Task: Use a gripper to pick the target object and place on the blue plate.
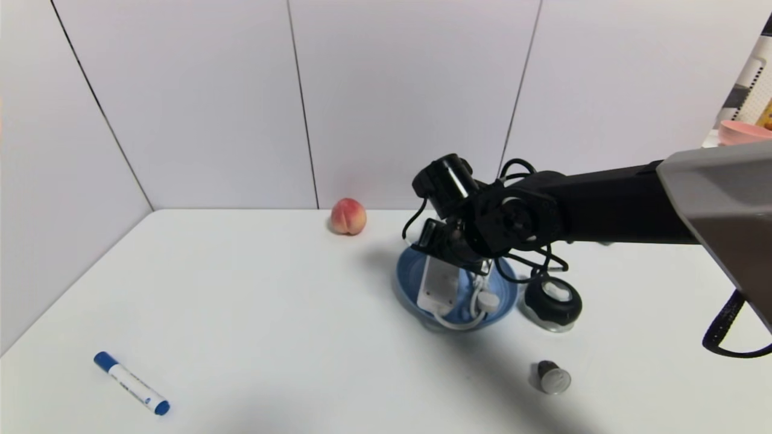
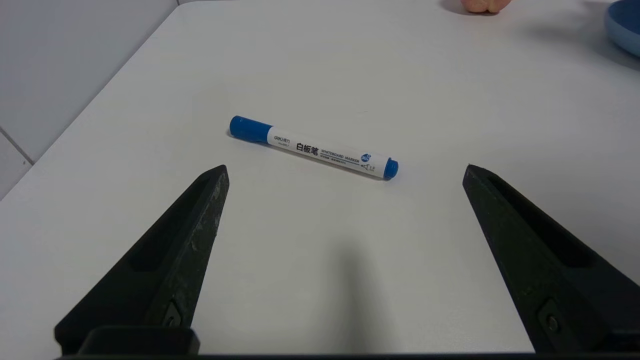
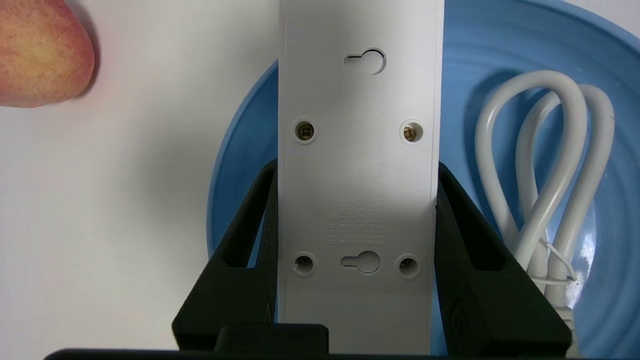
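On the table point(image 1: 253, 313) there are one marker point(image 1: 131, 383), one peach point(image 1: 348, 216), one blue plate point(image 1: 410, 280), one power strip point(image 1: 438, 286); I count also one pink bowl point(image 1: 745, 132)

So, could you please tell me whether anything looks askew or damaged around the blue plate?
Nothing looks damaged. The white power strip, gripped by the right gripper, lies off-centre, crossing the blue plate's rim, with its bundled cable beside it, a little askew.
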### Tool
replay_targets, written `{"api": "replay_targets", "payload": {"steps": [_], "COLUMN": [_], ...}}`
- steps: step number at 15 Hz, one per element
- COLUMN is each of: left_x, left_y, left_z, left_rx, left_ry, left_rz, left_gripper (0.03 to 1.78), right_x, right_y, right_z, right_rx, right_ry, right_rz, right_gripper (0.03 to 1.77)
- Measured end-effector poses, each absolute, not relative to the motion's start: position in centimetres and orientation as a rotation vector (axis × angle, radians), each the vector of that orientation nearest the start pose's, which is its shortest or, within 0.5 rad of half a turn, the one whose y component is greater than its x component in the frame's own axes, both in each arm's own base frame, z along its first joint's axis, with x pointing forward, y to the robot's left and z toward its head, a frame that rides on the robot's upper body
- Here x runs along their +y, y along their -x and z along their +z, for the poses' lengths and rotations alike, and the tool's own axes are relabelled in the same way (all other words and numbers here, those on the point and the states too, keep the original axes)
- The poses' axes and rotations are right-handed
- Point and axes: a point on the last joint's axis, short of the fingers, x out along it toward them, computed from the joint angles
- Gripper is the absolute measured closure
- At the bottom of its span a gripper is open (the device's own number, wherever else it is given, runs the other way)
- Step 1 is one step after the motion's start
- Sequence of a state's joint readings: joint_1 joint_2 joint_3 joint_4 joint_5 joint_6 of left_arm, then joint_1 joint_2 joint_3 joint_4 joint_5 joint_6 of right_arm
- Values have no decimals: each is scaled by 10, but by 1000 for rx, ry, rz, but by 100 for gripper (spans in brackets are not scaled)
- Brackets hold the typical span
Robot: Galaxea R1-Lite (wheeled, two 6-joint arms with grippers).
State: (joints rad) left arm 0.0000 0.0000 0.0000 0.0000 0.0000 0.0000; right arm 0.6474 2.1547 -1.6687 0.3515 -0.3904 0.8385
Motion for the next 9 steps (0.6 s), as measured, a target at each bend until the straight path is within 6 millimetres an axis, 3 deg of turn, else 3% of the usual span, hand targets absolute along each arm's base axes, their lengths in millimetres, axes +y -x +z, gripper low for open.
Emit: {"api": "replay_targets", "payload": {"steps": [1, 4, 9], "left_x": [0, 0, 0], "left_y": [23, 23, 23], "left_z": [75, 75, 75], "left_rx": [0, 0, 0], "left_ry": [0, 0, 0], "left_rz": [0, 0, 0], "left_gripper": [12, 12, 12], "right_x": [248, 249, 248], "right_y": [-343, -344, -344], "right_z": [160, 157, 160], "right_rx": [764, 767, 765], "right_ry": [-379, -376, -375], "right_rz": [-78, -81, -80], "right_gripper": [95, 66, 39]}}
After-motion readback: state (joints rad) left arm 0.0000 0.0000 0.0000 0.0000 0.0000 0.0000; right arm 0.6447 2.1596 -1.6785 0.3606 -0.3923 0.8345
